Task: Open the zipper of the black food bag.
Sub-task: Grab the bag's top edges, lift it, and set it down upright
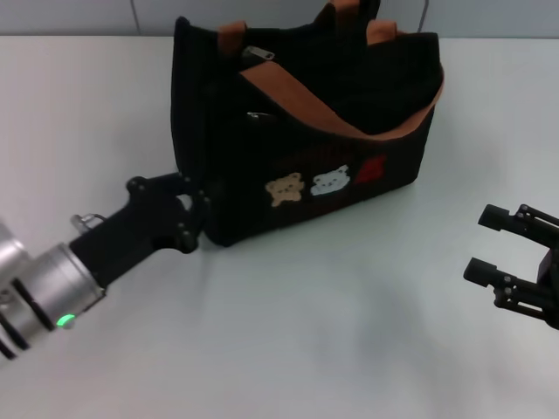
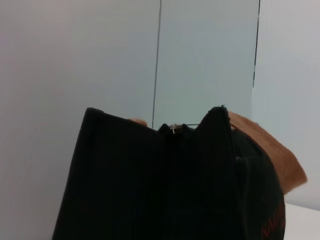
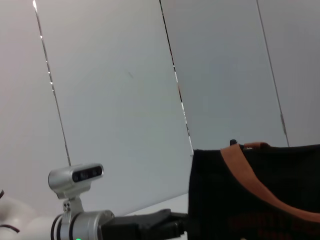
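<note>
The left gripper (image 1: 194, 212) presses against the near left end of the boxy black fabric food bag (image 1: 306, 131) mid-table; whether its jaws are apart I cannot tell; the black zipper with its silver pull (image 1: 258, 54) runs left to right along the top; the right gripper (image 1: 489, 246) waits well apart, jaws spread.

The black food bag (image 1: 306, 140) stands upright toward twelve o'clock on the white table, orange-brown straps draped across its top, bear patches and a red mark facing six o'clock, its zipper (image 1: 258, 54) pull lying silver at the top's ten o'clock corner.
</note>
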`<state>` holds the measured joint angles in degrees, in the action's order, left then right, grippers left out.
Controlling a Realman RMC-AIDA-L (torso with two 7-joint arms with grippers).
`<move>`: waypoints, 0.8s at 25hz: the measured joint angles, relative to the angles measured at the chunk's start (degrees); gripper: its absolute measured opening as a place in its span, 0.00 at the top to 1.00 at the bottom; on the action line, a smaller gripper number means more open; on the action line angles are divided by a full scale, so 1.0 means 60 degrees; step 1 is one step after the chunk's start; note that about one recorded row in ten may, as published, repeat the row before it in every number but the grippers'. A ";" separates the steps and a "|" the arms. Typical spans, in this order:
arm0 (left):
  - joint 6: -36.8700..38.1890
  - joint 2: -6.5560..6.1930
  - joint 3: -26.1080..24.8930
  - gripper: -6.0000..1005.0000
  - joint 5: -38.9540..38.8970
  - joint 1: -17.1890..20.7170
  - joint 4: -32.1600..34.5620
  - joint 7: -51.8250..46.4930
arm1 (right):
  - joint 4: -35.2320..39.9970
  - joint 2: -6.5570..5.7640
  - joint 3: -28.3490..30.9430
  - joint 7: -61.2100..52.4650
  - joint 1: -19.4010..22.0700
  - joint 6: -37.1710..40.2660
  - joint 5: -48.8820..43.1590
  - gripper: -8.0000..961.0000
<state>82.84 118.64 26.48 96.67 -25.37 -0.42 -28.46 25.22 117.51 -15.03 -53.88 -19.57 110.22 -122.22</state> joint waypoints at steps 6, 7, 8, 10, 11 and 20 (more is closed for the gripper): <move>0.1159 -0.0108 0.1317 0.91 0.0021 0.0536 0.2701 -0.2225 | -0.0151 0.0023 -0.0038 -0.0188 -0.0140 -0.0223 0.0000 0.22; 0.1250 -0.0165 0.1555 0.91 0.0020 0.0604 0.3139 -0.2527 | -0.0151 0.0023 -0.0038 -0.0188 -0.0140 -0.0223 0.0000 0.22; 0.1389 -0.0258 0.1798 0.91 0.0021 0.0686 0.3622 -0.2827 | -0.0211 0.0031 -0.0064 -0.0258 -0.0214 -0.0347 -0.0010 0.22; 0.1619 -0.0453 0.2006 0.91 0.0021 0.0757 0.4226 -0.3227 | -0.0278 0.0072 -0.0102 -0.0407 -0.0355 -0.0641 -0.0058 0.22; 0.1888 -0.0659 0.2095 0.91 0.0021 0.0785 0.4770 -0.3610 | -0.0332 0.0155 -0.0119 -0.0548 -0.0490 -0.0956 -0.0089 0.22; 0.2786 -0.1098 0.2000 0.91 0.0228 0.0776 0.6865 -0.4558 | -0.0560 0.0233 -0.0208 -0.1355 -0.1077 -0.1447 -0.0099 0.22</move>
<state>99.56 112.05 38.48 98.04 -20.71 40.78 -55.80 21.87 118.91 -16.28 -62.01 -26.03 101.54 -122.82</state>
